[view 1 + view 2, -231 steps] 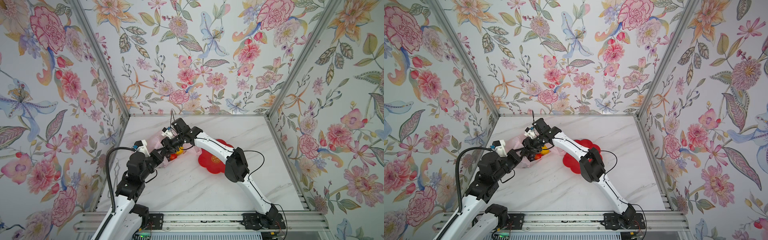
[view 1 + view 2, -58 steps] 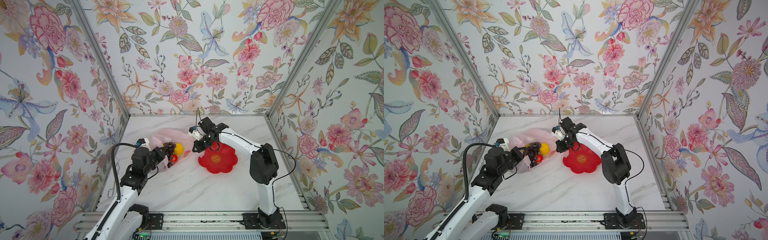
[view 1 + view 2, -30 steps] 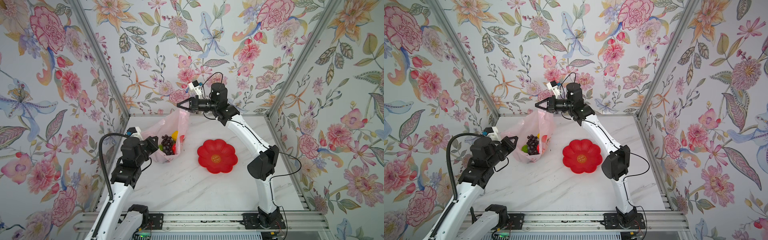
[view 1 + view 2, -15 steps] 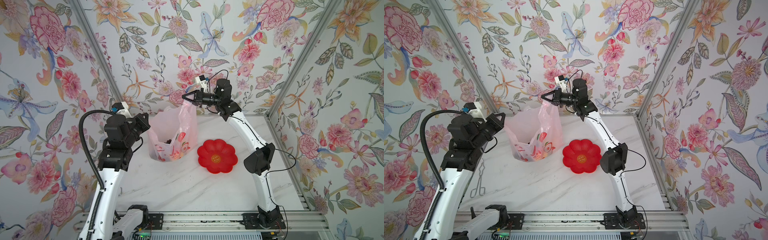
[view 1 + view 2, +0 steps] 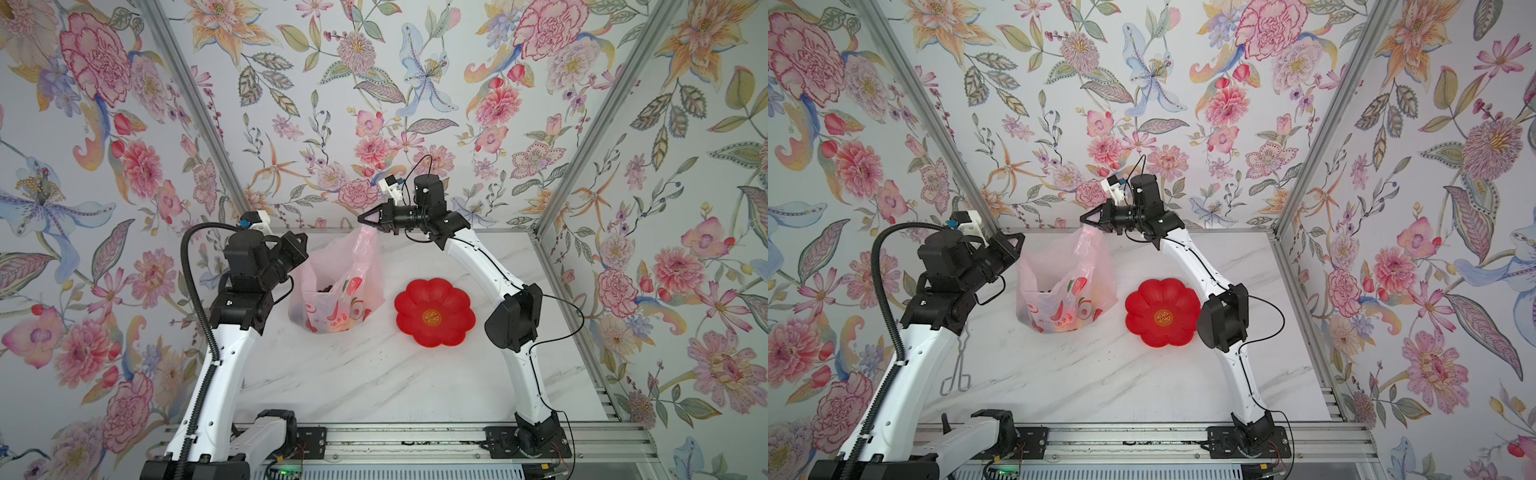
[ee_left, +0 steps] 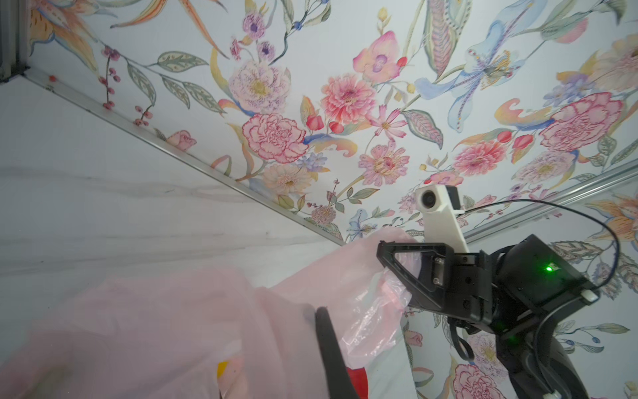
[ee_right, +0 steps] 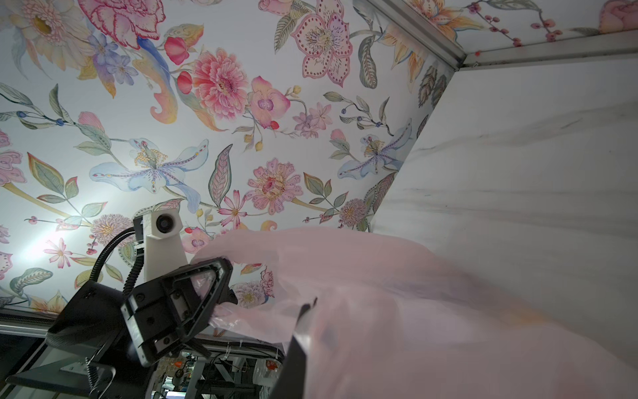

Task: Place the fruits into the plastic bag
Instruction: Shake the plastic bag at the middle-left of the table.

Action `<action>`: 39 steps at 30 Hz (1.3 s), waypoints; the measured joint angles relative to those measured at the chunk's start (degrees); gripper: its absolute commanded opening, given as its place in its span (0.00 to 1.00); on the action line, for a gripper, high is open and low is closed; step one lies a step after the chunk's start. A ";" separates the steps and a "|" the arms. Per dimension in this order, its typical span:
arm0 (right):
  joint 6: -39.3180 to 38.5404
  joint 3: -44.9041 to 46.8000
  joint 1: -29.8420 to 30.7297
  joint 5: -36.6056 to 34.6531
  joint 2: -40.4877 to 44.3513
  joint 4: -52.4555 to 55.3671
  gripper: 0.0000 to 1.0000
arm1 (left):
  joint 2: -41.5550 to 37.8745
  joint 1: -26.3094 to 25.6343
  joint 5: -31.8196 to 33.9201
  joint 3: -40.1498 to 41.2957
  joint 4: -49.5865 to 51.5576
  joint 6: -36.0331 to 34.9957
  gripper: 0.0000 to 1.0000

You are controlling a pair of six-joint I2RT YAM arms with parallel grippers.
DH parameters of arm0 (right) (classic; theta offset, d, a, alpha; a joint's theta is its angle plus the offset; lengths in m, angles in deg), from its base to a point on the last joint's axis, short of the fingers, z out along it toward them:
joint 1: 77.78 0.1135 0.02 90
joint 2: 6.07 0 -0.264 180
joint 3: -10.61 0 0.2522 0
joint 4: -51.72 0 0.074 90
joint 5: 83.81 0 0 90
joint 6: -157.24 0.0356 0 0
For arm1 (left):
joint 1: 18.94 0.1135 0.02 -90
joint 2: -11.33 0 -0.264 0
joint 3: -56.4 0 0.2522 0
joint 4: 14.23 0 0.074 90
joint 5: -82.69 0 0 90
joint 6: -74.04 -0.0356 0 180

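Now, in both top views, the thin translucent pink plastic bag (image 5: 338, 266) (image 5: 1065, 266) stands pulled upright, no longer slumped flat. The right gripper (image 5: 368, 219) and left gripper (image 5: 303, 243) each clamp a handle. Small glossy toy fruits (image 5: 326, 288) lie inside, so packing looks finished. From the left wrist, blurred film hides all but a yellow patch (image 6: 222, 367). From the right wrist, nothing inside shows.

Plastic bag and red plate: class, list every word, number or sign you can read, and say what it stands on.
Plastic bag: red lettering low on its side, too small to read.
Red plate: gold emblem at its centre, too small to read.
No text anywhere can be quoted.
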 measured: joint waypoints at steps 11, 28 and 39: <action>-5.18 1.75 0.07 -1.79 -0.74 6.78 0.00 | 5.79 0.04 -0.17 -0.87 -1.16 -0.61 0.00; -1.60 -7.30 -3.93 -3.10 1.22 3.50 0.00 | 5.25 0.07 -1.81 -8.68 -2.86 0.72 0.00; 0.85 -10.80 -5.16 -2.97 0.17 1.40 0.00 | 6.40 0.09 -1.90 -8.94 -3.56 1.31 0.00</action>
